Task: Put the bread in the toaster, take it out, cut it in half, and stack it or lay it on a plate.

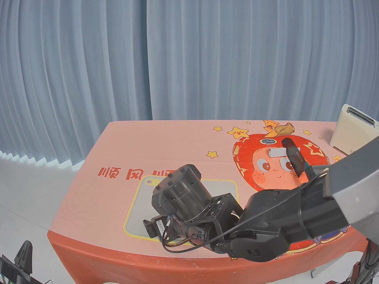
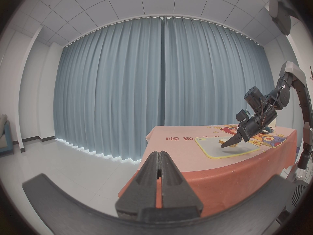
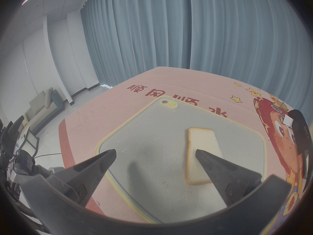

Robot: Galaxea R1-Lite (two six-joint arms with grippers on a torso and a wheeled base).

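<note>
A slice of pale bread [image 3: 199, 144] lies flat on the grey cutting board [image 3: 146, 131] with a yellow rim. My right gripper [image 3: 155, 155] hangs open just above the board, one fingertip [image 3: 208, 159] over the slice's near end, the other over bare board. From the side, that gripper [image 2: 232, 142] points down at the bread [image 2: 224, 141]. The right wrist [image 1: 185, 196] covers the board's middle [image 1: 138, 210] in the head view. A cream toaster [image 1: 353, 133] stands at the table's far right edge. My left gripper [image 2: 158, 177] is shut on nothing, low and off the table's left side.
A black-handled knife-like tool [image 1: 294, 156] lies on the cartoon print right of the board, also seen as a black tool [image 3: 301, 131] from the right wrist. The pink tablecloth [image 1: 158, 146] is bare behind the board. Grey curtains hang behind the table.
</note>
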